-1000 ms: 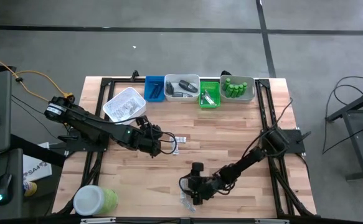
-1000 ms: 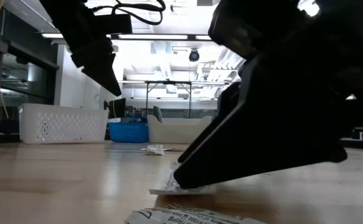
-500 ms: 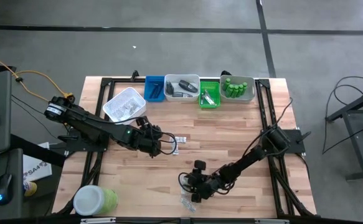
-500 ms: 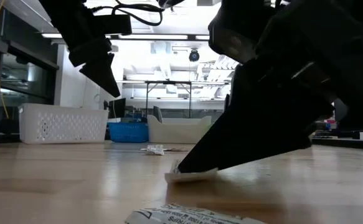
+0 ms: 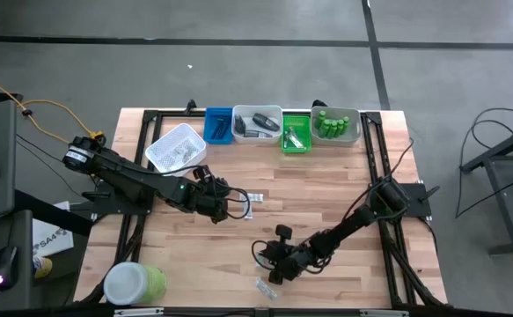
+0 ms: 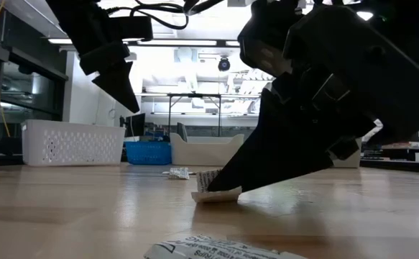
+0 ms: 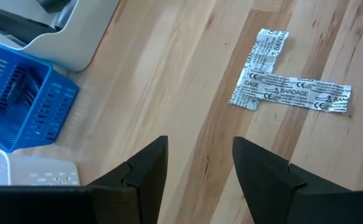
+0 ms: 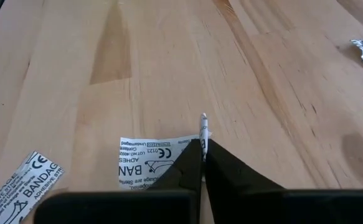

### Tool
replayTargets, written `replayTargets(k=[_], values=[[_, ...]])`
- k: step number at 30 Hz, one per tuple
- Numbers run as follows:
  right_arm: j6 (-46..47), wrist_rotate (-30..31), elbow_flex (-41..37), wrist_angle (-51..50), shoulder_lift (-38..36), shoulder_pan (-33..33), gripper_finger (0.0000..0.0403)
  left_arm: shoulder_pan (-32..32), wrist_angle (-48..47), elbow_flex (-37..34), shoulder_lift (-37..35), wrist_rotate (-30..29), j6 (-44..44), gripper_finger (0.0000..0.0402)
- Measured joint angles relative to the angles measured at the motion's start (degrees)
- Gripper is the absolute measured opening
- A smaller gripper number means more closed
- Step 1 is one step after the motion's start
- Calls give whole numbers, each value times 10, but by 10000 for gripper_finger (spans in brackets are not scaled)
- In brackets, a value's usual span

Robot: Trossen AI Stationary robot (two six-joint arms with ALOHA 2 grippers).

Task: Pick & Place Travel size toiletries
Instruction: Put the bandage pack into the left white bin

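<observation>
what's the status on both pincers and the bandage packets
Right pincer shut on bandage packet, near table edge. Left pincer open, hovering by crossed packets. Another loose packet beside the right pincer.

Bandage wrapper (image 8: 153, 160), white with black print, lies flat on the wood; one edge is pinched up between the dark fingertips (image 8: 192, 158). A second printed wrapper (image 8: 20, 180) lies flat at its 6 o'clock, near. Two more wrappers (image 7: 287, 81), overlapped in a T, lie flat mid-table. Green bottles (image 5: 331, 124) stand in the far-right tray.
</observation>
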Motion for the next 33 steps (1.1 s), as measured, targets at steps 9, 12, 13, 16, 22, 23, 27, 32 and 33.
replayTargets(k=[9,12,13,16,22,23,27,32,33], values=[[7,40,-3,-34,-34,-6,3,0,13,0,1,-2,-6,177],[16,69,-3,-79,-58,-16,3,0,14,0,1,-2,-22,177],[16,78,-2,-89,-65,-19,3,0,15,0,1,-4,-23,177],[12,102,-2,-133,-89,-26,3,0,28,0,1,-5,-23,177],[-18,133,-1,-181,-127,-45,3,0,58,0,1,-5,7,177],[-23,132,-1,-193,-134,-48,3,1,65,0,1,-3,15,177],[-48,144,0,-233,-149,-61,3,1,88,0,1,0,36,177],[-57,158,-1,-295,-154,-74,3,10,97,-1,1,6,68,177],[-61,161,-3,-304,-154,-76,3,15,114,-6,1,10,79,177]])
